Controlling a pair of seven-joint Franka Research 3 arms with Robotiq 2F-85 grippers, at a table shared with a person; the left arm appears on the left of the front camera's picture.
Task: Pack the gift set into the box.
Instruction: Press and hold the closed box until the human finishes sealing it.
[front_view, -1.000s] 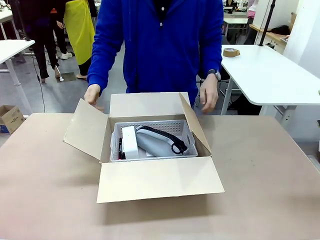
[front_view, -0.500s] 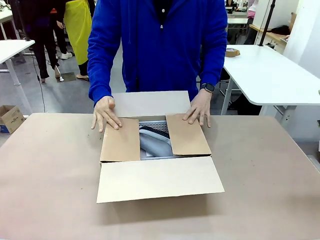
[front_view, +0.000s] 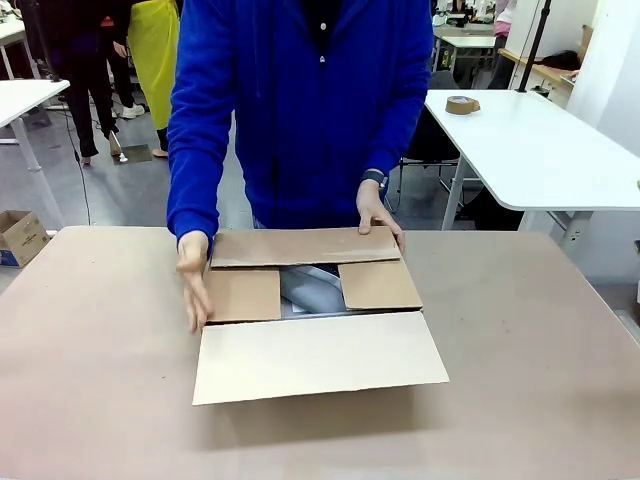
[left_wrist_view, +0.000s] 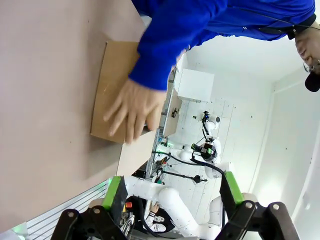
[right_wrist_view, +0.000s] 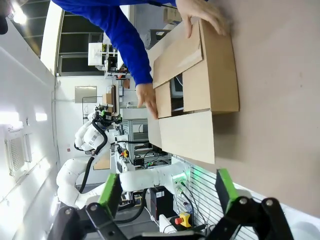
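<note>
Box (front_view: 320, 360) of brown corrugated cardboard: far flap (front_view: 305, 246), open before, now folded flat. Left fingers (left_wrist_view: 113, 192) and right fingers (right_wrist_view: 109, 195) gape, empty.

A roll of brown tape (front_view: 462, 105) lies on a white side table (front_view: 540, 150) at two o'clock. A small printed brown carton (front_view: 20, 237) sits on the floor at nine o'clock, below another white table (front_view: 25, 97) at ten o'clock.

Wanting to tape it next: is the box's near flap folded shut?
No, the near flap of the box sticks out open toward the camera.
</note>
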